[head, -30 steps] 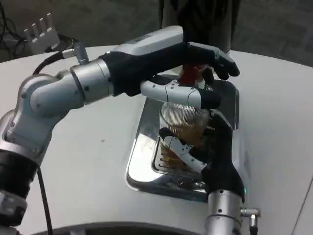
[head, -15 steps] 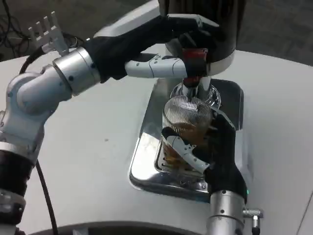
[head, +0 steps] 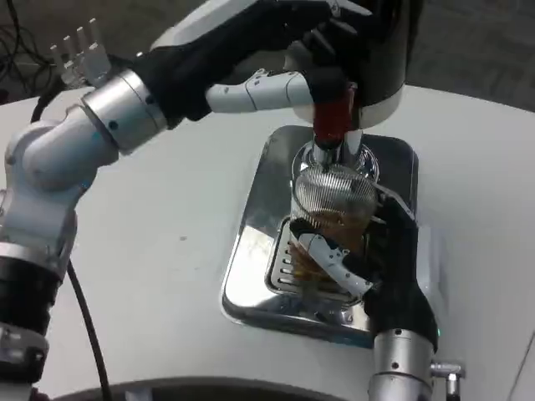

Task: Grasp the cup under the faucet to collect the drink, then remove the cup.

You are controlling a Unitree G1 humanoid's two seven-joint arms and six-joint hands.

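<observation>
Cup: the clear ribbed glass cup (head: pixel 336 213), part-filled with amber drink, sat inside the right hand (head: pixel 380 271), which wrapped its side.
Handling: probably heavy with liquid, rigid, breakable and slick; best gripped mid-wall and kept upright.
Tap: the left thumb touched the red faucet lever (head: pixel 333 117), directly above the cup.
Base: a shiny steel drip tray (head: pixel 251 251) lay beneath the right hand.

Right hand (head: pixel 380 259) grips the ribbed glass cup (head: pixel 332 219), part-filled with amber drink, above the steel drip tray (head: pixel 259 217) beneath the faucet (head: pixel 328 154). Left thumb touches the red tap lever (head: pixel 333 113).
</observation>
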